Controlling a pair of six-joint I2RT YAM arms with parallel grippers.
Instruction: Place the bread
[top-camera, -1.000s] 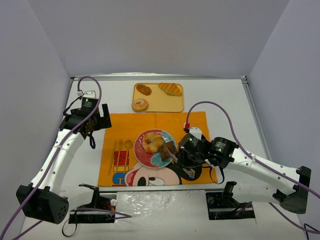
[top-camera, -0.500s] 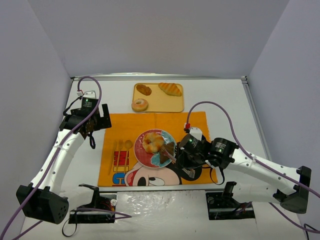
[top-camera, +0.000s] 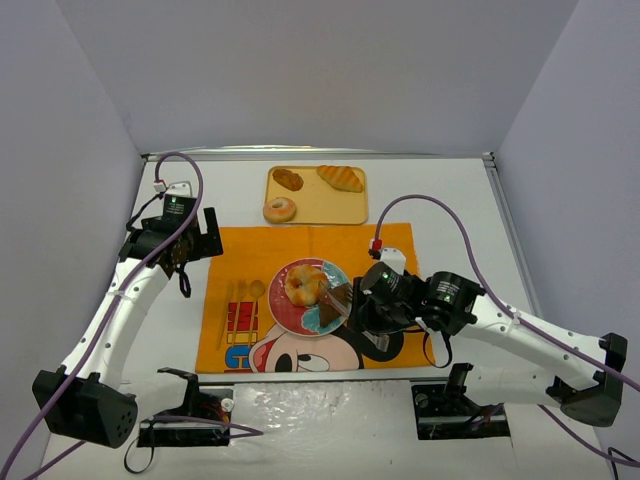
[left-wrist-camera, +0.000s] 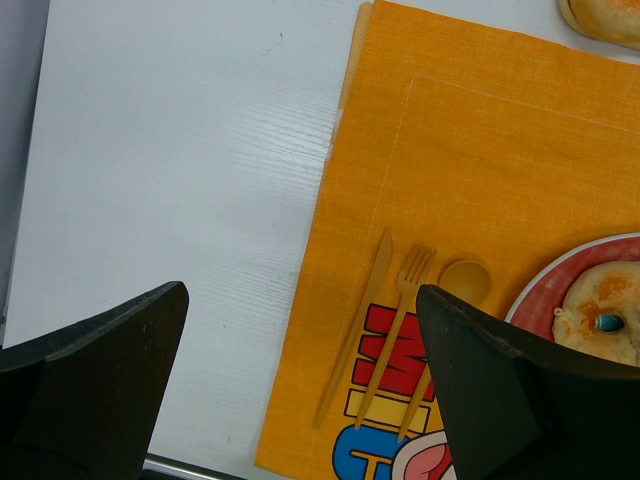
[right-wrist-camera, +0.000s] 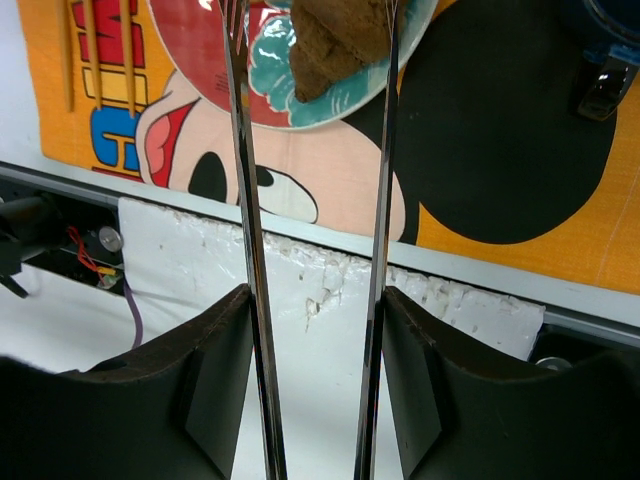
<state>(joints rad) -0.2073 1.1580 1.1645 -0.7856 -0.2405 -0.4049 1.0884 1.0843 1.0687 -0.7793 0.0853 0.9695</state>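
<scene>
Orange cloth, a cartoon-printed placemat (top-camera: 300, 242), is spread from near the front edge of the tabletop (top-camera: 450, 200) toward its middle. Over the mat's near right part the right fingers (right-wrist-camera: 205, 400) are seen partly closed, pressed against the outer sides of a pair of metal tongs (right-wrist-camera: 250, 240). The two arms of the tongs are held apart and reach away from the front edge, out over the plate (top-camera: 275, 310).

Between them the brown bread (right-wrist-camera: 335, 40) is lying on the near right part of the plate. The left tong arm is clear of the bread. The right arm runs along its edge, and contact there cannot be judged. The bread's tapered end is pointed toward the front edge of the tabletop. Its long axis appears to run roughly front to back, though the far end is cut off in the wrist view.

A round ring-shaped bun (top-camera: 305, 285) is seen at the plate's centre, and cutlery (left-wrist-camera: 413, 268) is laid on the mat to the plate's left. Toward the left edge, the left fingers (left-wrist-camera: 100, 380) are spread wide with nothing between them.

At the far edge, a wooden board (top-camera: 320, 205) carries a croissant (top-camera: 341, 178), a dark roll (top-camera: 288, 179) and a doughnut (top-camera: 280, 209).
</scene>
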